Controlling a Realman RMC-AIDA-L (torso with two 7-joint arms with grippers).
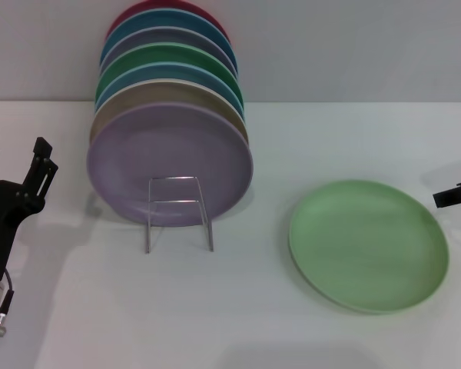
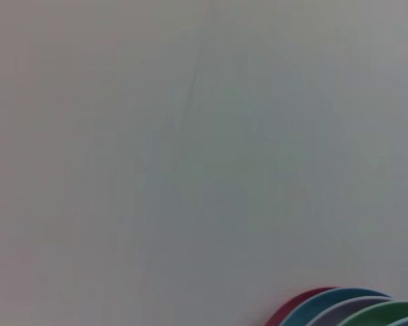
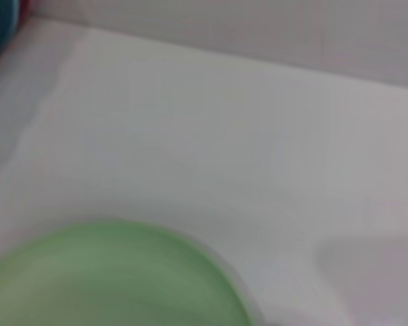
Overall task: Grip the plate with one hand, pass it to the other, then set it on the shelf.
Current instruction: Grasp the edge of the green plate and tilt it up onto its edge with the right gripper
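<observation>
The light green plate [image 1: 369, 244] lies flat on the white table at the right. It also shows in the right wrist view [image 3: 109, 278]. The wire shelf [image 1: 178, 201] stands left of centre, its small front loop empty. My right gripper [image 1: 455, 195] shows only as a black tip at the right edge, just beyond the plate's far right rim and apart from it. My left gripper [image 1: 15, 160] is at the far left, left of the shelf, pointing up, open and empty.
Several coloured plates stand upright in the shelf, with a lilac plate [image 1: 169, 157] at the front and a darker green one [image 1: 169, 58] behind. Their tops show in the left wrist view [image 2: 347, 309]. A pale wall [image 1: 353, 46] runs behind the table.
</observation>
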